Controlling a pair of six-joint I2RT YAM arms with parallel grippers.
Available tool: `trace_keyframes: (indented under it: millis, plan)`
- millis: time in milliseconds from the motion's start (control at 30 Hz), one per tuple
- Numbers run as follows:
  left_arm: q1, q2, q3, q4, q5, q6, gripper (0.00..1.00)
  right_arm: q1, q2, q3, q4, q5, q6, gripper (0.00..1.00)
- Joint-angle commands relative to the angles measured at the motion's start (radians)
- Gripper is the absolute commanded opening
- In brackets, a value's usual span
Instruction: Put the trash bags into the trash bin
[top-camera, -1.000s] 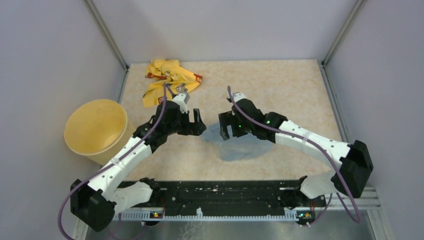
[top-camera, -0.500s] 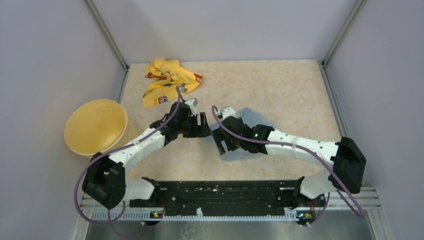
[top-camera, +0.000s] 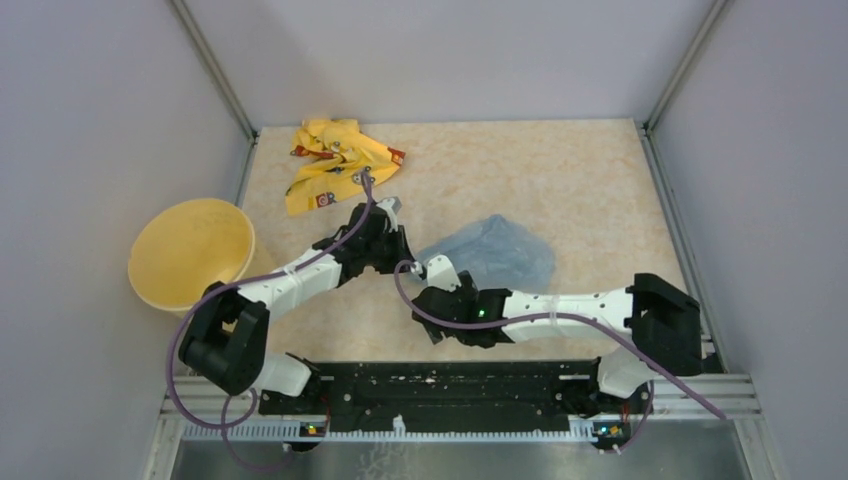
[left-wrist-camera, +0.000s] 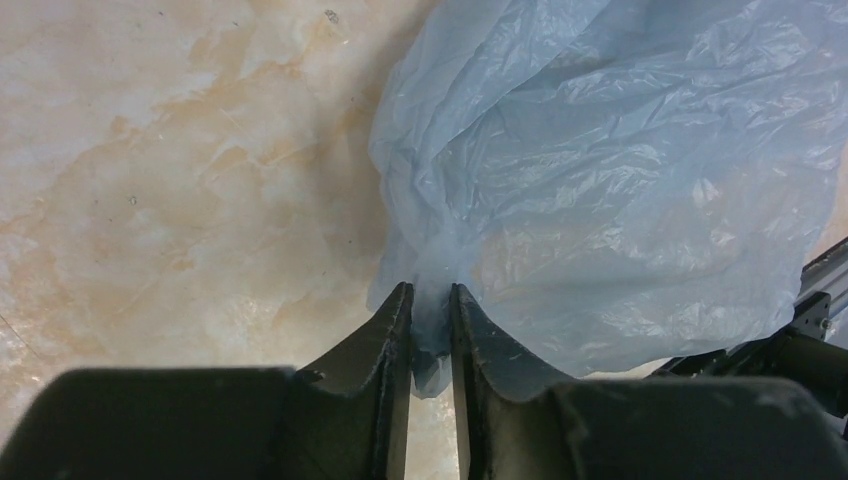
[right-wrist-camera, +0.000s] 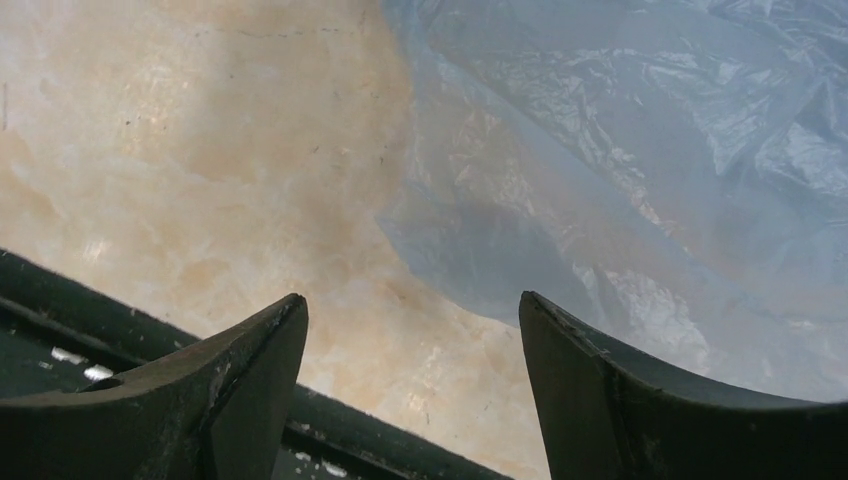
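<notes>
Left gripper (left-wrist-camera: 430, 300) is squeezed narrow on the 9 o'clock edge of the trash bag (top-camera: 497, 255), which lies crumpled mid-table (top-camera: 580, 180). Right gripper (right-wrist-camera: 410, 305) is spread wide with nothing held, at the bag's 7 o'clock. Trash bin (top-camera: 190, 250) sits way out at 9 o'clock, well apart.

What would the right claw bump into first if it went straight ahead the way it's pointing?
Probably the tabletop, right beside the edge of the trash bag. The open right claw tilts down toward that spot, though depth is hard to judge.
</notes>
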Motion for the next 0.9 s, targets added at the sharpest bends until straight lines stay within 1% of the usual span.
trace_keyframes:
  millis: [0,100,200,267,300,333,367,433,467,500,633,767,800,867]
  plan:
    - [-0.002,0.004,0.004,0.059,-0.001,0.011,0.22,0.001,0.05,-0.031,0.099,0.061,0.061,0.77]
    - [-0.002,0.007,0.014,0.046,-0.004,0.021,0.12,-0.006,0.117,-0.03,0.136,0.085,0.049,0.76]
    - [-0.003,0.0,0.026,0.027,-0.013,0.029,0.04,-0.036,0.16,-0.056,0.188,0.059,0.06,0.65]
    - [-0.002,-0.01,0.034,0.013,-0.021,0.036,0.02,-0.053,0.166,-0.081,0.216,0.05,0.067,0.61]
    - [-0.003,-0.016,0.038,0.006,-0.026,0.04,0.01,-0.059,0.166,-0.084,0.215,0.055,0.067,0.57]
    - [-0.002,-0.02,0.043,0.001,-0.029,0.046,0.01,-0.061,0.161,-0.078,0.197,0.071,0.065,0.5]
    - [-0.002,-0.021,0.049,-0.004,-0.032,0.053,0.01,-0.061,0.154,-0.058,0.171,0.091,0.062,0.39]
    - [-0.001,-0.023,0.071,-0.022,-0.048,0.072,0.0,-0.061,0.132,-0.016,0.096,0.138,0.052,0.14]
    - [-0.002,-0.023,0.085,-0.031,-0.054,0.081,0.0,-0.062,0.114,0.01,0.041,0.153,0.043,0.05]
    - [-0.001,-0.023,0.098,-0.038,-0.067,0.092,0.0,-0.066,0.087,0.033,-0.002,0.16,0.034,0.0]
    - [-0.001,-0.014,0.16,-0.072,-0.107,0.123,0.0,-0.093,-0.041,0.137,-0.128,0.118,-0.023,0.0]
    - [0.002,0.008,0.254,-0.128,-0.157,0.131,0.0,-0.155,-0.161,0.248,-0.226,0.026,-0.099,0.0]
    - [0.004,0.01,0.276,-0.134,-0.161,0.137,0.02,-0.178,-0.185,0.278,-0.241,-0.018,-0.124,0.0]
    - [0.013,0.01,0.33,-0.128,-0.132,0.164,0.1,-0.234,-0.217,0.334,-0.265,-0.124,-0.158,0.0]
